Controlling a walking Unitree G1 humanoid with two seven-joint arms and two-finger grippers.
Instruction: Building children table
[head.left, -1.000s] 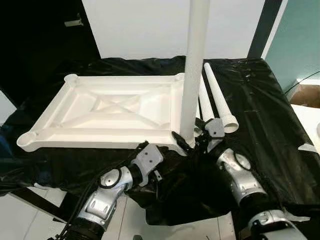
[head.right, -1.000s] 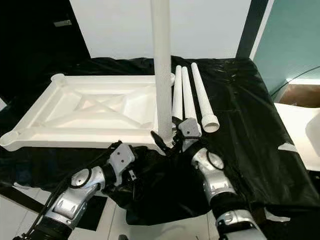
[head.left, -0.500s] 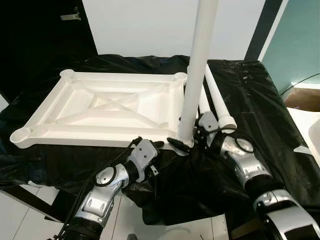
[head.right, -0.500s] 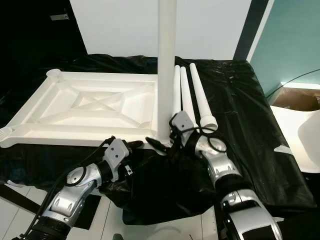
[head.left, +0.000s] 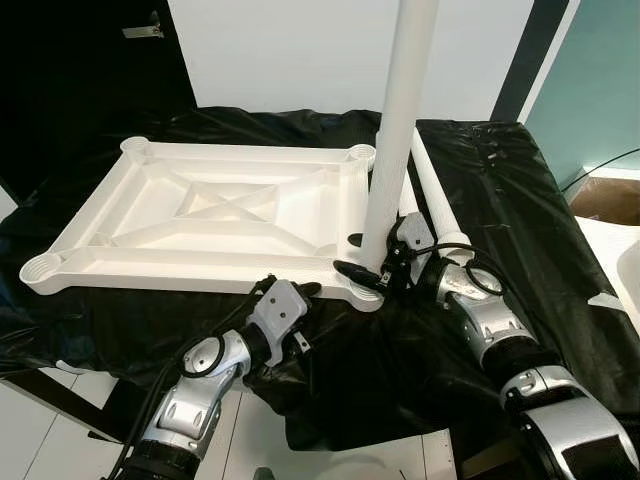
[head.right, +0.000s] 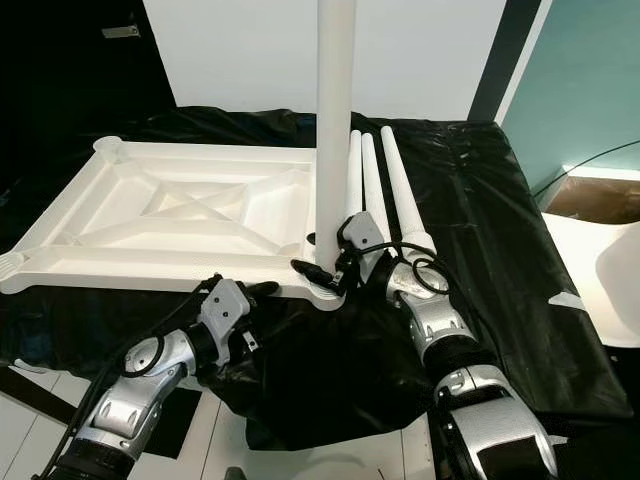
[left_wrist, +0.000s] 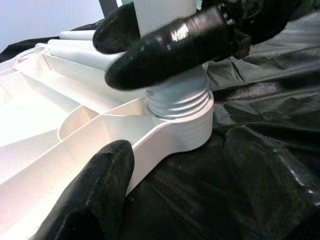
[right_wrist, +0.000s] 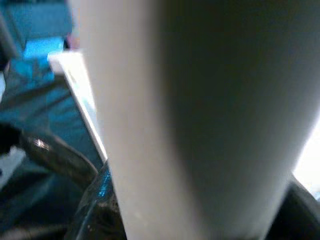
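The white tabletop (head.left: 180, 268) lies upside down on black sheeting. One white leg (head.left: 400, 120) stands upright in its near right corner socket (left_wrist: 190, 135), and its threaded end (left_wrist: 177, 102) shows just above the socket. My right gripper (head.left: 365, 270) is shut on the leg just above the thread, and its fingers (left_wrist: 170, 50) wrap the base. The leg (right_wrist: 165, 115) looms close in the right wrist view. My left gripper (head.left: 305, 290) is open at the front rim beside that corner, with one finger (left_wrist: 95, 195) against the rim. Three spare legs (head.right: 400, 190) lie side by side, right of the tabletop.
Black plastic sheeting (head.left: 520, 200) covers the whole work surface and hangs over its front edge above the white tiled floor (head.left: 60, 430). A cardboard box (head.left: 605, 195) and a white object (head.left: 630, 270) stand at the far right. A white wall is behind.
The camera has shifted. My right wrist has swung round the leg's base toward the far side, still shut on it. The left gripper has stayed at the front rim.
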